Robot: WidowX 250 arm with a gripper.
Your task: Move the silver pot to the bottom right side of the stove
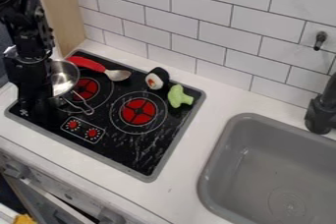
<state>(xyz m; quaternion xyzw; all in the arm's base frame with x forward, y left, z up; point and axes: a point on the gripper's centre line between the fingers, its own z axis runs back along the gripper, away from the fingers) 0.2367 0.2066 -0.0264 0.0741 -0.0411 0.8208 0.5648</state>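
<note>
- Falls soft and fairly bright across the white counter point(211, 115).
- Reflects in pale streaks on the black stovetop point(125, 152).
- Glints on the silver pot point(62, 76).
- Dims to shadow below the counter's front edge.

No text, label, number or sign can be read. Around the two round red printed dials point(92, 132) on the flat, glossy black stovetop point(125, 155), small white marks are seen, too fine to be deciphered.

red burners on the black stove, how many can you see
2: one red burner, partly hidden by the silver pot, and another red burner nearer the middle of the stove. More may be hidden behind the arm.
</note>
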